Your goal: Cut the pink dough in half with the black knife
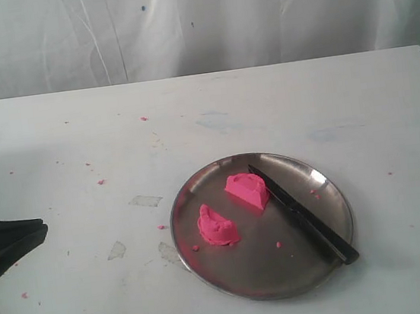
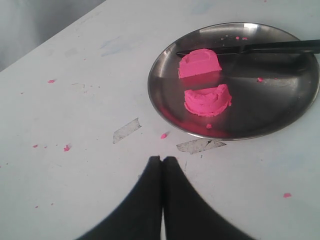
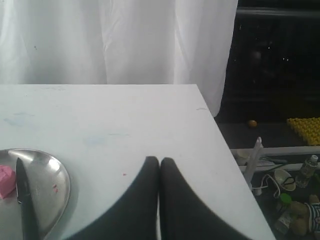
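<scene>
Two halves of pink dough (image 1: 246, 191) lie apart on the plate (image 1: 285, 266), with the black knife (image 1: 301, 215) just beside the farther half.
The left gripper (image 2: 162, 162) and right gripper (image 3: 159, 164) are clenched and empty, clear of the plate. Judged risks: a gripper brushing the plate could slide it, roll the knife off the rim where its handle rests, or press the soft halves together.

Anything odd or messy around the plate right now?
Pink crumbs are scattered over the table and plate. The knife lies across the plate, handle poking past the rim, beside one dough half.
</scene>
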Motion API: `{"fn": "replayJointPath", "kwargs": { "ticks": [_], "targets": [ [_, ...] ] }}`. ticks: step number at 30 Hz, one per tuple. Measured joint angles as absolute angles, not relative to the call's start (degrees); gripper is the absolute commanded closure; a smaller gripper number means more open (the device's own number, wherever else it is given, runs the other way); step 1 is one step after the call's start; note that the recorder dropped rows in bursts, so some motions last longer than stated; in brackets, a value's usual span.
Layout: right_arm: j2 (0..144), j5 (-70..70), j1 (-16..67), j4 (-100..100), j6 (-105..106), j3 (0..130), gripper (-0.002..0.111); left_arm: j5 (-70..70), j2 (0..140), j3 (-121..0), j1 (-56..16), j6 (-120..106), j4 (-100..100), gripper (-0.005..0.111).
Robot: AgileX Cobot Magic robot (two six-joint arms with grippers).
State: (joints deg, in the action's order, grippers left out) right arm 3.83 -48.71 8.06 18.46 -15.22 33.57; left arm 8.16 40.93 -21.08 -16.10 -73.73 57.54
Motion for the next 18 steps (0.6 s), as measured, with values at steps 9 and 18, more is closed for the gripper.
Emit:
{"fn": "replayJointPath", "kwargs": {
  "ticks": [9,18],
  "targets": [
    [0.2,-44.3,6.6,19.2,-15.6,26.1,0.108,8.2,40.9,-21.1,-16.1,-73.7,57.5,0.107],
    [0.2,-7.4,6.4,21.8,-17.6,15.9,0.108,8.2,40.8,-21.1,-16.1,-73.7,57.5,0.107]
  ]
}}
